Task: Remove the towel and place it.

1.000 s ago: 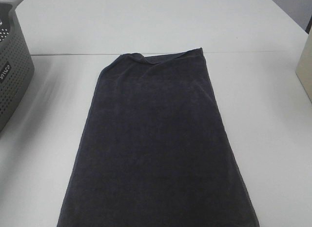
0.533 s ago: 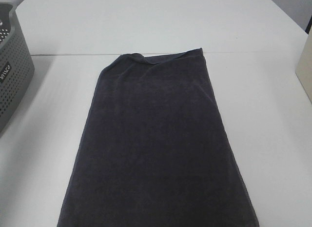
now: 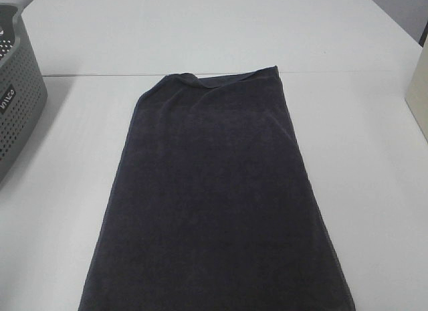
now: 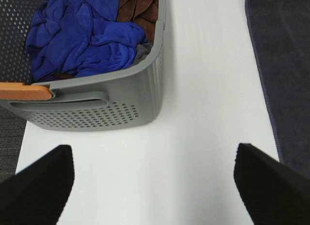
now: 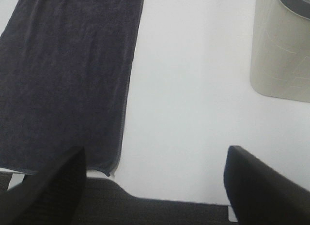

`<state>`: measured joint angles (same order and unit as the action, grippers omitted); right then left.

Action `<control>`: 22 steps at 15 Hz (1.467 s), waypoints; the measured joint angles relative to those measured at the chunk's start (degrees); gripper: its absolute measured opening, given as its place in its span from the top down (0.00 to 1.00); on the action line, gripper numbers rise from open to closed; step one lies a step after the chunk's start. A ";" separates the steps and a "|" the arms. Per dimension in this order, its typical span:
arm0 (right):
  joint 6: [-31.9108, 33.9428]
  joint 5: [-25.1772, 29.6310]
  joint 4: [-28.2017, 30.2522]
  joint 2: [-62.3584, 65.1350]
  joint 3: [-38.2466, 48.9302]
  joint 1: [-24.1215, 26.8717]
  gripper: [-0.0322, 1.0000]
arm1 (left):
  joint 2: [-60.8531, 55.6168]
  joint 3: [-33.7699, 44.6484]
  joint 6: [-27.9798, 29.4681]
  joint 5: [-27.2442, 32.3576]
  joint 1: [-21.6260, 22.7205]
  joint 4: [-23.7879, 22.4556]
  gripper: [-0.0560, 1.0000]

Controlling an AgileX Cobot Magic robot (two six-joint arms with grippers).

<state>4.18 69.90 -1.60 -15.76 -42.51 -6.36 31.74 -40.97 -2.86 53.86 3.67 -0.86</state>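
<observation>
The dark charcoal towel (image 3: 214, 190) lies spread flat down the middle of the white table, its far edge slightly rumpled. Its long edge also shows in the left wrist view (image 4: 286, 65) and most of its near part in the right wrist view (image 5: 68, 75). My left gripper (image 4: 152, 186) hovers open over bare table between the basket and the towel, touching neither. Over bare table beside the towel's near corner, my right gripper (image 5: 155, 186) is open and holds nothing. Neither arm appears in the exterior high view.
A grey perforated basket (image 3: 17, 97) stands at the table's left edge, and the left wrist view shows its rim (image 4: 121, 72) around blue and brown cloths. A beige bin (image 5: 283, 46) stands at the right edge. The table's near edge (image 5: 164, 198) runs just under my right gripper.
</observation>
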 joint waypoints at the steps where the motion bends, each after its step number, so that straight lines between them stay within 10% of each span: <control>1: -0.34 0.00 0.23 2.75 1.95 0.00 0.24 | -3.84 2.29 0.00 0.00 0.00 -0.40 0.15; 9: -3.04 0.11 0.40 16.04 13.29 0.00 0.24 | -30.94 11.00 0.00 7.51 0.00 -0.06 0.15; 22: -7.96 -6.13 -1.89 16.04 16.44 0.00 0.24 | -32.09 11.12 -0.80 7.73 0.00 5.16 0.17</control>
<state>-3.78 63.77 -3.50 0.29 -26.07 -6.36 -0.34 -29.85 -3.67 61.59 3.67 4.30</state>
